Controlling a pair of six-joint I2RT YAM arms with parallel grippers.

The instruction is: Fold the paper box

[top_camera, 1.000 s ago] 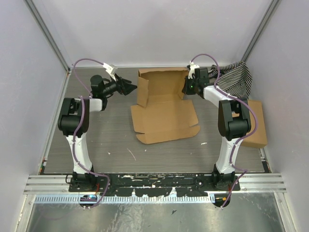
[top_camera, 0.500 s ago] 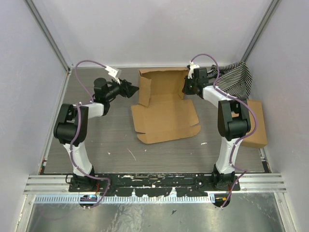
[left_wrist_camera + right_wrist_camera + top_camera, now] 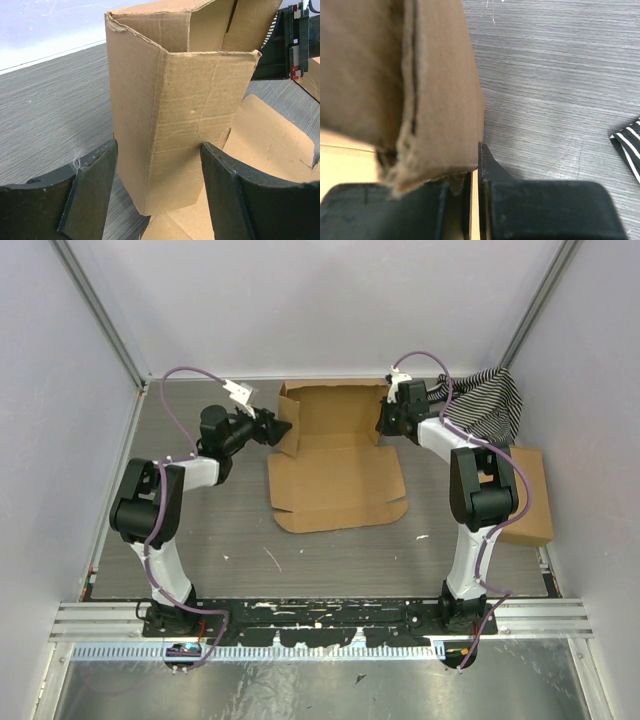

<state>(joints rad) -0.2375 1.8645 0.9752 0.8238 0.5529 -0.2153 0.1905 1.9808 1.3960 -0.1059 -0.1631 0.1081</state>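
the paper box [image 3: 335, 475] is lying partly folded on the grey table [image 3: 215, 530], the left gripper [image 3: 273, 426] is standing wide-jawed astride its raised left flap, and the right gripper [image 3: 384, 422] is pinching its raised right rear wall tight.

Close view over two black jaws at the bottom, pressed together on a thin lower edge of the brown box [image 3: 435, 100]. Its folded, frayed cardboard fills the upper left. Grey wood-grain desk [image 3: 555, 75] spreads to the right. A black-and-white striped cloth [image 3: 629, 150] corner shows at the right edge.
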